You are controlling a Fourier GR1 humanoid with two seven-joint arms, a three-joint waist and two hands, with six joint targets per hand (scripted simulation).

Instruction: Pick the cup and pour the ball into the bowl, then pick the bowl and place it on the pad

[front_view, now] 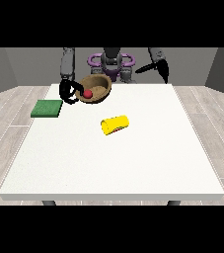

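The hand at the view's left curls round the brown bowl's rim, red ball inside, bowl tilted. Yellow cup lies toppled mid-table; green pad waits at the view's left.

Single front view: camera across table, raised, facing robot; whole tabletop visible, robot small at top.

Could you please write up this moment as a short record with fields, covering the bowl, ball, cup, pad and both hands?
bowl: brown bowl, tilted, at the table's far side, held at its rim
ball: red ball, inside the bowl
cup: yellow cup, lying on its side mid-table, no ball visible in it
pad: green pad, near the table's left edge, nothing on it
hand at the view's left: curled round the bowl's rim
hand at the view's right: raised above the far edge, holding nothing
table: white table
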